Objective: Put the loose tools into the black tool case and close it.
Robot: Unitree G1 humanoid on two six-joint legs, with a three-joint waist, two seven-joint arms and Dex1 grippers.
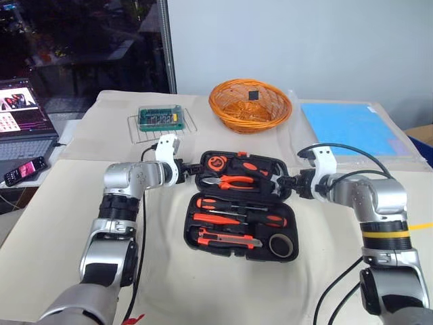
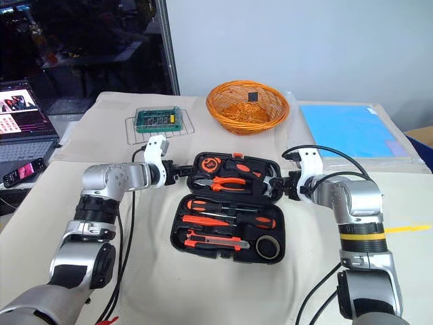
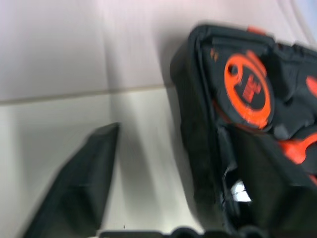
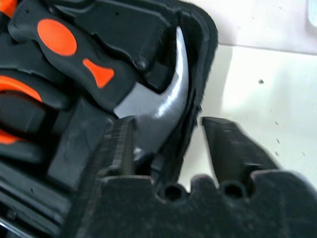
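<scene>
Black tool case (image 1: 237, 203) lay open in the middle of the cloth-covered table (image 1: 61, 223), both halves flat, lid half toward the far side. Near half held two black-and-orange screwdrivers (image 1: 237, 204), a thin orange screwdriver (image 1: 216, 220), the utility knife (image 1: 226, 238) and the tape roll (image 1: 280, 245), all seated in their recesses. Far half held the orange-handled pliers (image 1: 233, 181), the round tape measure (image 3: 246, 90) and the hammer (image 4: 153, 106).

Left gripper (image 1: 189, 170) sat at the left end of the lid half, jaws partly apart, straddling the case rim: one finger (image 3: 81, 183) outside over the cloth, the other along the inner side of the wall. Whether it actually pinched the rim, can't tell.

Right gripper (image 1: 284, 184) was at the right end of the lid half, jaws partly apart, one finger (image 4: 119, 144) inside by the hammer head, the other (image 4: 230, 146) outside the wall; grip on the rim not clear.

Orange wicker basket (image 1: 249, 105), a green box on a wire rack (image 1: 161, 118) and a blue sheet (image 1: 352, 127) sat at the far side of the table, well apart from the case. Laptop (image 1: 24, 122) and phone (image 1: 24, 170) were off to the left
</scene>
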